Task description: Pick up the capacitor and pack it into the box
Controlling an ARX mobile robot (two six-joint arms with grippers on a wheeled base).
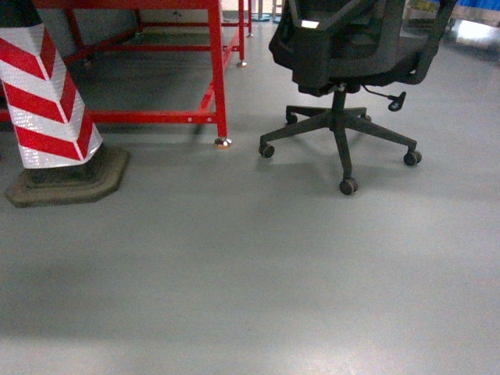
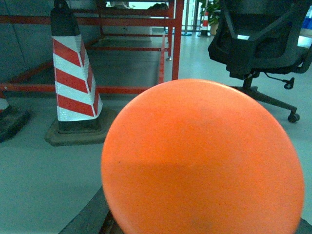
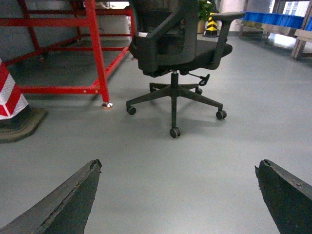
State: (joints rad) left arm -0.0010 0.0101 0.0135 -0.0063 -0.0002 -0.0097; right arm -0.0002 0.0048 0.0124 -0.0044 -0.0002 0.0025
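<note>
Nothing packed yet: capacitor in sight but no box, right tool spread wide and empty, left tool's state unclear.

Left pincer hidden behind an orange disc; office chair top cut off.

I see a smooth, slightly shiny grey floor, a glossy red painted metal frame, and a smooth matt orange disc
</note>
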